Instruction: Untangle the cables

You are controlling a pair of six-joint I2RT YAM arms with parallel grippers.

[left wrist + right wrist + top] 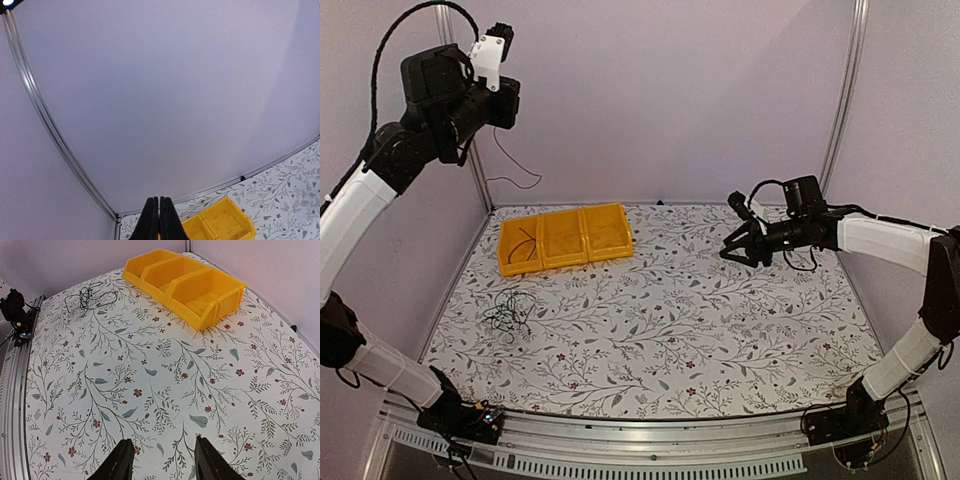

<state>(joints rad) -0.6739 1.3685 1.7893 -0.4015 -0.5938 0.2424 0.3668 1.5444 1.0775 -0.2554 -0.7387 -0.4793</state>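
Cables [507, 312] in a loose black tangle on the table just in front of the left end of the yellow bin [605, 252], one black strand [523, 245] inside its left compartment, left gripper [159, 220] pressed together high above the bin, right gripper [730, 254] with jaws apart, empty, right of the bin

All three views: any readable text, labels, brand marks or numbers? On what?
No readable text in any view.
Yellow bins: no labels showing.
Cables: no tags showing.
Left arm base: any markings too small and blurred to read.
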